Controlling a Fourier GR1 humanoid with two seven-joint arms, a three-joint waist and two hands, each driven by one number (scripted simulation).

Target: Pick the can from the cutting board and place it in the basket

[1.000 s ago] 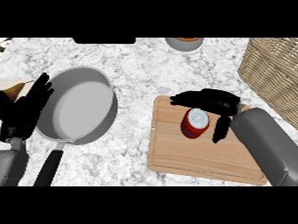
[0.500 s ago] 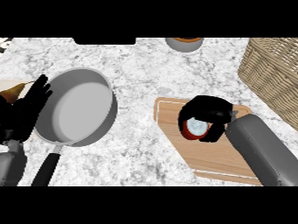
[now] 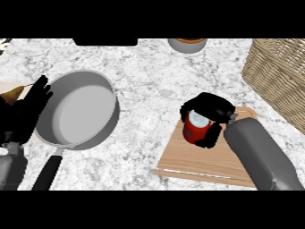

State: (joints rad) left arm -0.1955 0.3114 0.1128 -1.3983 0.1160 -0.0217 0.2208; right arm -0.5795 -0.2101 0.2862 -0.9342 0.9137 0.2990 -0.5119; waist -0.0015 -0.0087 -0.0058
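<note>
Marble counter [image 3: 148, 80], wicker basket [image 3: 286, 80], right hand [image 3: 207, 109] fingers curled around can [image 3: 196, 127]

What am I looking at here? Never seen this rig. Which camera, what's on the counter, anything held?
One view, from the robot's head, looking steeply down at a marble counter. The grey forearms end in black hands. The right robot hand is curled round a red can over the wooden cutting board. The left robot hand rests open at the left, beside a grey frying pan. A wicker basket stands at the right. A small pot shows at the far edge.
</note>
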